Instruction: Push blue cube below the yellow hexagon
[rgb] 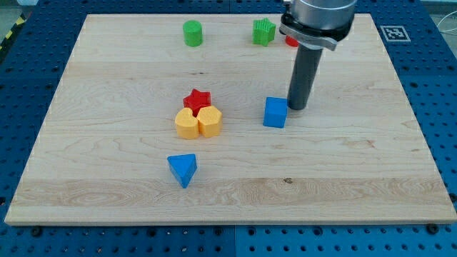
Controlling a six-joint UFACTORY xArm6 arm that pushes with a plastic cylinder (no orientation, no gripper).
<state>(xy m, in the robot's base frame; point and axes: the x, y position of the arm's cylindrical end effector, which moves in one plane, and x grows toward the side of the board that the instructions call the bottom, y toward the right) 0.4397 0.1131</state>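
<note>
The blue cube sits a little right of the board's middle. My tip stands just to the cube's right, at its upper right corner, touching or nearly touching it. The yellow hexagon lies left of the cube, pressed against a second yellow block, with a red star just above the pair. The cube is level with the yellow blocks, about a hundred pixels to their right.
A blue triangle lies below the yellow blocks. A green cylinder and a green ridged block stand near the view's top. A red block is mostly hidden behind the arm. The wooden board rests on a blue pegboard.
</note>
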